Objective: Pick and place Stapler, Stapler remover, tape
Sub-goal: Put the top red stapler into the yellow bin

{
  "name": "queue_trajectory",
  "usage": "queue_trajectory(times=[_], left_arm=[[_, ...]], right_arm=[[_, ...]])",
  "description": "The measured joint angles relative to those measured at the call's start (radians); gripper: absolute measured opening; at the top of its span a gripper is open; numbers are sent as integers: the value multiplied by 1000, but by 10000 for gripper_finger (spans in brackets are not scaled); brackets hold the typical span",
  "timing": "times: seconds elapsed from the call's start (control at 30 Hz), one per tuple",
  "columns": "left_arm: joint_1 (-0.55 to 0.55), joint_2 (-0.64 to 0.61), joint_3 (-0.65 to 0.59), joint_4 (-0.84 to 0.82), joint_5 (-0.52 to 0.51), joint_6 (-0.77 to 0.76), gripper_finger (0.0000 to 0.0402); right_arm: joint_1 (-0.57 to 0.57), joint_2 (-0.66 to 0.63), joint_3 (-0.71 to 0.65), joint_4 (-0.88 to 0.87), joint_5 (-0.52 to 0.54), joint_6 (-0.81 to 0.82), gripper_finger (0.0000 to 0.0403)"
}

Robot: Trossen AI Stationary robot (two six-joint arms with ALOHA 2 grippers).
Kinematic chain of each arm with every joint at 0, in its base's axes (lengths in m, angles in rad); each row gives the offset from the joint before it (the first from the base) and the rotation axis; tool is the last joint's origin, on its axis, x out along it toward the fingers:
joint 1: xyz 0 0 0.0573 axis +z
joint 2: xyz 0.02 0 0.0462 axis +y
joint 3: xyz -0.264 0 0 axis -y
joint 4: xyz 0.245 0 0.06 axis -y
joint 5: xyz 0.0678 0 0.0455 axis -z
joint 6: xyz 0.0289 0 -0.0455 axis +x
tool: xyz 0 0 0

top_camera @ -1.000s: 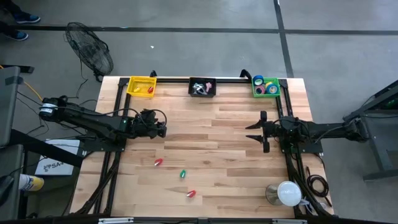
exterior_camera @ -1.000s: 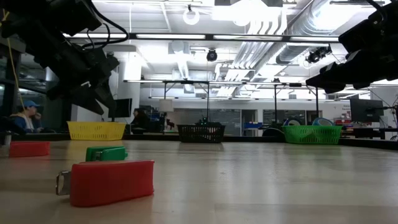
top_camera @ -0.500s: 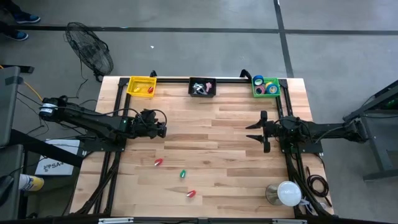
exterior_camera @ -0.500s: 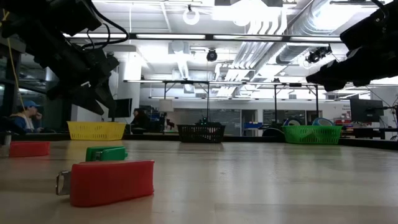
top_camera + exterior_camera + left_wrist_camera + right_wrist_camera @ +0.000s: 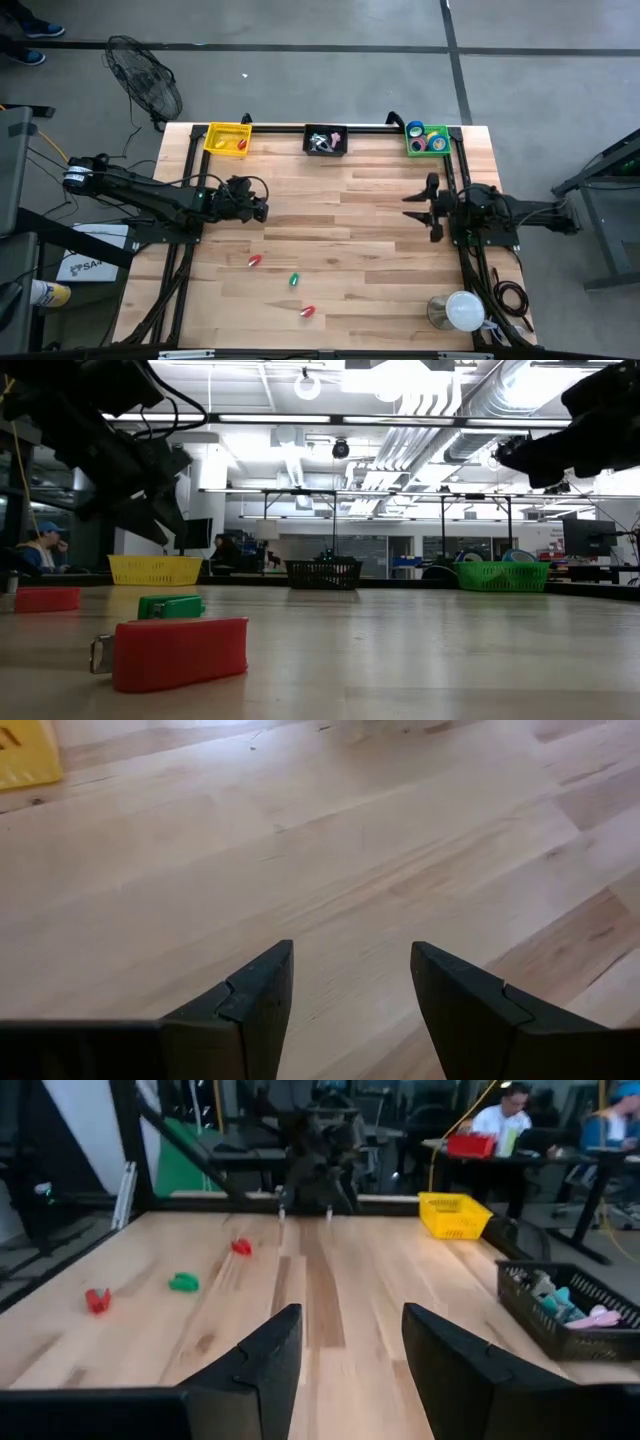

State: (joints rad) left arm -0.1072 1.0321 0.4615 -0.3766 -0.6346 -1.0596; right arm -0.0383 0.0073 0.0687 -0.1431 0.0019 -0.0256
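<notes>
Three small staplers lie flat on the wood: a red one, a green one and another red one. The tape rolls sit in the green basket at the far edge. Stapler removers lie in the black basket. A yellow basket holds a red piece. My left gripper hovers open over bare wood on the left, as the left wrist view shows. My right gripper is open above the right side, touching nothing.
A white lamp dome stands at the near right corner. In the low view the near red stapler, the green one and the far red one lie left of centre. Bare wood spans the table's middle.
My right gripper has drawn back a little toward the table's right edge and risen, still open. The left arm and the staplers have kept still.
</notes>
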Motion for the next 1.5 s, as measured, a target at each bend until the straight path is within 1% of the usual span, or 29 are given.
queue_trajectory(times=[0.07,0.2,0.5,0.57,0.67,0.77,1.03,1.13,1.37,1.5], left_arm=[[0,0,0,19,-2,9,200],[0,0,0,38,-4,23,200],[0,0,0,45,2,23,200],[0,0,0,45,16,27,200],[0,0,0,45,63,43,200],[0,0,0,46,134,63,200],[1,0,0,45,375,126,200],[1,0,1,44,443,128,200],[0,0,5,18,491,83,200],[-11,0,49,-79,483,53,200]], right_arm=[[0,-1,-18,54,5,14,165],[8,-1,-60,166,-24,2,165],[42,-2,-60,167,-19,-25,165],[47,-1,-60,166,-12,-25,165],[47,-1,-60,166,-4,-17,165],[47,-1,-60,166,-7,-17,165],[47,-1,-60,166,-7,-25,165],[47,-1,-60,166,-6,-26,165],[47,-1,-60,166,-5,-26,165],[47,-1,-60,166,-5,-26,165]])
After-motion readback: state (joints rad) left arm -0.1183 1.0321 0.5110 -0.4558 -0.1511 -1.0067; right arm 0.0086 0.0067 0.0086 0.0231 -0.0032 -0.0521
